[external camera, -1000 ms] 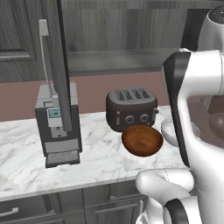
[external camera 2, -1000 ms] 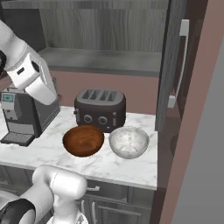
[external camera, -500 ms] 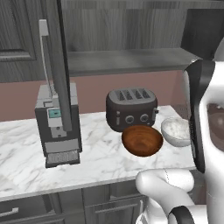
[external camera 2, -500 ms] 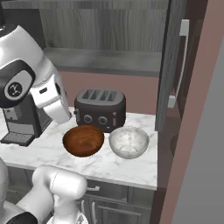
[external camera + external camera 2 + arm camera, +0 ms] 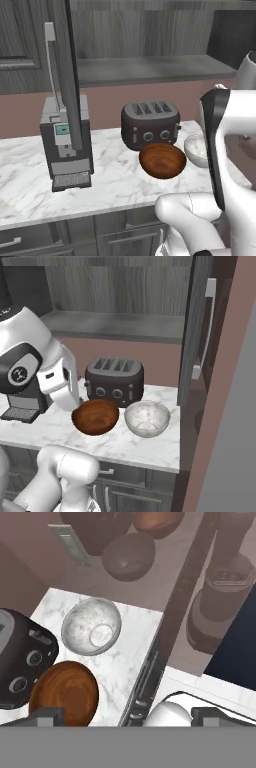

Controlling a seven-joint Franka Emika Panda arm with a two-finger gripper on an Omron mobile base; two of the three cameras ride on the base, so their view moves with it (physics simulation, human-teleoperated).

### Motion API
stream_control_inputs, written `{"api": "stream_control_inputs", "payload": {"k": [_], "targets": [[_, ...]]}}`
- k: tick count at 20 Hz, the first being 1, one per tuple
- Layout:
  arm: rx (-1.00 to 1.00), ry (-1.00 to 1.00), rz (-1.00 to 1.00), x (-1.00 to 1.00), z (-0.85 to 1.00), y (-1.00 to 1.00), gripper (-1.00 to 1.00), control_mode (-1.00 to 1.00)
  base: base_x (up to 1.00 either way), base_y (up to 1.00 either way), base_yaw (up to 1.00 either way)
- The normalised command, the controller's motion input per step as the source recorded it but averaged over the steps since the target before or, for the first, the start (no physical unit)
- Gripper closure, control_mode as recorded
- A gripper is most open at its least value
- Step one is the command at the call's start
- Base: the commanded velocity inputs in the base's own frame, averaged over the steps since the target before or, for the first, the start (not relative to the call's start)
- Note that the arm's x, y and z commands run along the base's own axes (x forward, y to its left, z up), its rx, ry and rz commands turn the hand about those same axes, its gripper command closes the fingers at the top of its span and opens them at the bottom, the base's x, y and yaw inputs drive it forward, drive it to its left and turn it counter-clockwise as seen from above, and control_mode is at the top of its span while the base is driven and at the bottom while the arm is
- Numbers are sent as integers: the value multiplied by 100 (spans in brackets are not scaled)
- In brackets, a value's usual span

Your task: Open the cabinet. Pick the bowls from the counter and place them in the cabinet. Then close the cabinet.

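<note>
Cabinet [image 5: 197, 331] doors are seen swung open. The right door is shown edge-on in the right base view, long axis vertical, with its silver bar handle [image 5: 206, 326] running vertically on the outward face. The left door [image 5: 65, 75] is likewise seen edge-on in the left base view, handle [image 5: 51, 65] vertical, hanging in front of the coffee machine [image 5: 66, 142]. The shelf [image 5: 150, 70] inside is exposed above the worktop [image 5: 110, 180].

Both bowls are found on the worktop, upright, openings facing up; being round, no long axis is to be given. The brown bowl [image 5: 95, 416] is placed directly in front of the black toaster [image 5: 114, 381], close to it; contact cannot be judged. The pale bowl [image 5: 147, 418] is set at 3 o'clock of the brown one in the right base view, just beside it with rims nearly meeting, close to the worktop's right end.

In the hand view both bowls are looked down on: pale bowl [image 5: 91, 626] at centre left, brown bowl [image 5: 63, 693] at 7 o'clock of it, toaster [image 5: 22, 657] at the left edge.

The hand [image 5: 122, 716] is spread to its widest, with tips seen at the bottom corners of the hand view. Nothing is held between them. It is poised above the worktop's front edge, clear of both bowls.
</note>
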Motion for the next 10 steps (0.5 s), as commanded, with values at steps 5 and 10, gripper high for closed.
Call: {"api": "stream_control_inputs", "payload": {"k": [5, 10], "targets": [[0, 11, -24, 0, -27, -6, -100, -100, 0, 0, 0], [1, 1, -17, -1, -15, -10, -100, -100, 0, 0, 0]]}}
